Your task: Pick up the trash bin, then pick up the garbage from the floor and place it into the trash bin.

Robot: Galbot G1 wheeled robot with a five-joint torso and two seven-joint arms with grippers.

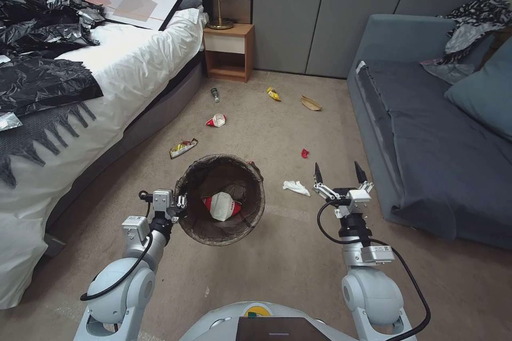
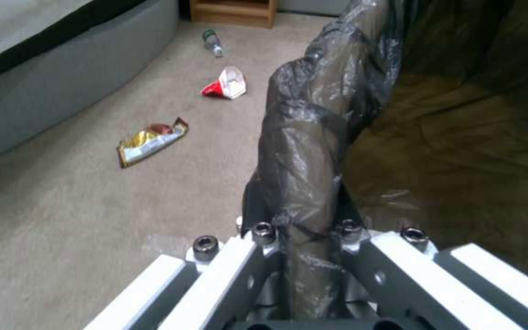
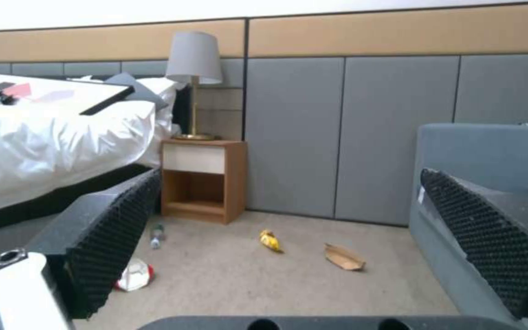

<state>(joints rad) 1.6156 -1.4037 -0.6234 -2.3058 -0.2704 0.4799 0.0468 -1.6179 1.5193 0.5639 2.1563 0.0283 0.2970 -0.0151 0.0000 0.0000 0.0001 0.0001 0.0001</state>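
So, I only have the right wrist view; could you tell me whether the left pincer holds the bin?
Observer: Yes, the left pincer is shut on the rim of the bin.
Operator: Thank you; is anything inside it?
Observer: One red-and-white carton lies in it.
Operator: Is any litter near my right pincer?
Observer: A white tissue lies on the floor between the open right pincer and the bin.
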